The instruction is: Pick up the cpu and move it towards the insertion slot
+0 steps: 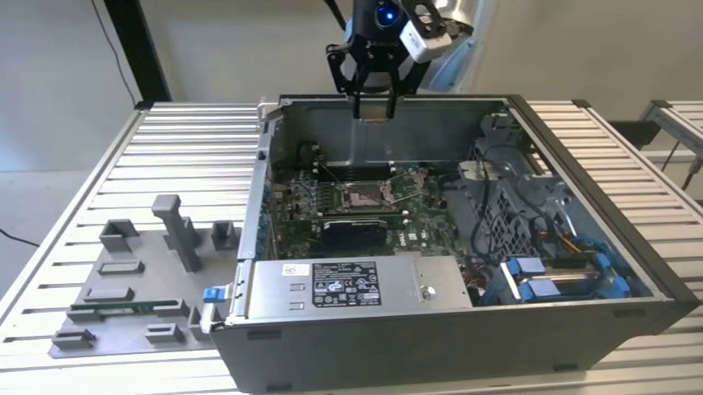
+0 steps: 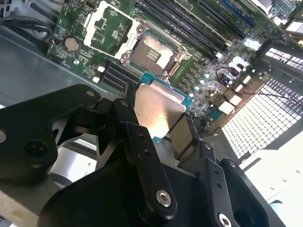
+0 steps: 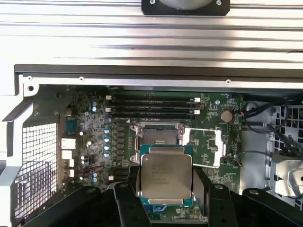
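My gripper (image 1: 374,105) hangs over the back wall of the open computer case, shut on the cpu (image 1: 374,113). In both wrist views the cpu (image 3: 165,176) (image 2: 156,109) shows its silver metal top with a green rim, clamped edge to edge between the black fingers (image 3: 129,187). The insertion slot (image 1: 363,195) is a square metal-framed socket with wire levers in the middle of the green motherboard. It lies open below the chip (image 3: 158,137) (image 2: 152,51), and the cpu is held well above it, nearer the case's rear wall in the exterior view.
The grey case (image 1: 615,206) stands on a slatted metal table (image 1: 187,148). A power supply (image 1: 351,288) lies along the front, with blue drive brackets (image 1: 561,276) and cables on the exterior view's right. Long memory slots (image 3: 151,106) run beside the socket. A grey fixture plate (image 1: 132,288) holds a green memory stick (image 1: 115,308).
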Controlling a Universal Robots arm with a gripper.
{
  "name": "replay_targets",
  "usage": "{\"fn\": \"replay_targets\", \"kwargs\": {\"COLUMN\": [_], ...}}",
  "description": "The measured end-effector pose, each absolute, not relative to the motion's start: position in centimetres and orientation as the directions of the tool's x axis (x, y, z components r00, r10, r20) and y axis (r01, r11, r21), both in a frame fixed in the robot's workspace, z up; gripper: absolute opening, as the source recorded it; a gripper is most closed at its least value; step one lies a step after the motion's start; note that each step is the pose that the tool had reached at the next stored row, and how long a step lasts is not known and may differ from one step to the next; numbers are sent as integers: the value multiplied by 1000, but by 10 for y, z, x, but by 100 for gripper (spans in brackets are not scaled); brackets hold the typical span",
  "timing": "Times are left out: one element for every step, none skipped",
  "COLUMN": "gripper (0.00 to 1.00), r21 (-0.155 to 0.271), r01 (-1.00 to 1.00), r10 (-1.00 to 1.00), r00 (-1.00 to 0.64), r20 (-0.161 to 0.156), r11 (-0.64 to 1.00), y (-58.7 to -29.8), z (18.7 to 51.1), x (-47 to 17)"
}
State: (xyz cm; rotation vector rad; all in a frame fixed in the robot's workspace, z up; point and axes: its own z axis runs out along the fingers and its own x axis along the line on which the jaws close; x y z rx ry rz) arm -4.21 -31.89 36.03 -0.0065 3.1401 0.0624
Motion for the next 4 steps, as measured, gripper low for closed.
{"fn": "replay_targets", "kwargs": {"gripper": [0, 0, 0, 0], "r21": [40, 40, 40, 40], "r01": [-4, -4, -4, -4], "r10": [-4, -4, -4, -4], "r00": [-1000, -1000, -1000, -1000], "r20": [-1, -1, -1, -1], "r11": [999, 999, 999, 999], "y": [-319, -319, -319, -319], "z": [360, 360, 360, 360], "x": [-42, -42, -42, -42]}}
